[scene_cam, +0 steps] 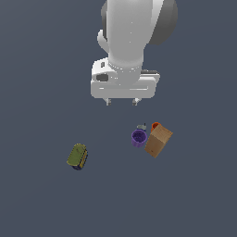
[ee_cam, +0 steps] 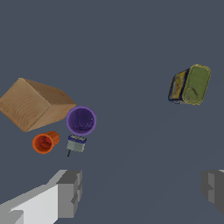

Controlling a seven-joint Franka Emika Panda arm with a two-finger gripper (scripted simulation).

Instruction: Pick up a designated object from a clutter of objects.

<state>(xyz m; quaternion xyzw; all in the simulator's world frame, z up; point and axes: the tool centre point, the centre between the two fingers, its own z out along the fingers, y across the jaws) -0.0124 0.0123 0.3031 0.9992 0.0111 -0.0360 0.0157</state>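
— Grey fingertips (ee_cam: 70, 192) fill the near edge of the wrist view, set wide apart, nothing between them. What's the gripper (scene_cam: 122, 101) doing?

— Hanging high over the dark grey floor (scene_cam: 37, 69), spread wide and empty. It is well apart from the target.

— And the target?

— Small rounded-rectangular tin, olive-green top, dark blue sides with yellow and orange-red marks (scene_cam: 77, 156). It lies alone toward the exterior view's left, flat on the floor, skewed at an angle.

— How would it handle?

— My guess: stiff, light, smooth-walled, maybe a bit slippery. Best taken across the narrow width, pads on the two long sides, wrist turned to match its skew.

— Anything in the way?

— Nothing near it. The rest huddles well off toward the exterior view's right: a purple cup (scene_cam: 139, 138) just beside a tan wooden block (scene_cam: 158, 140), a small orange cup-like piece (scene_cam: 155, 125) behind the block, and a tiny grey piece (scene_cam: 141, 126) close by the purple cup.
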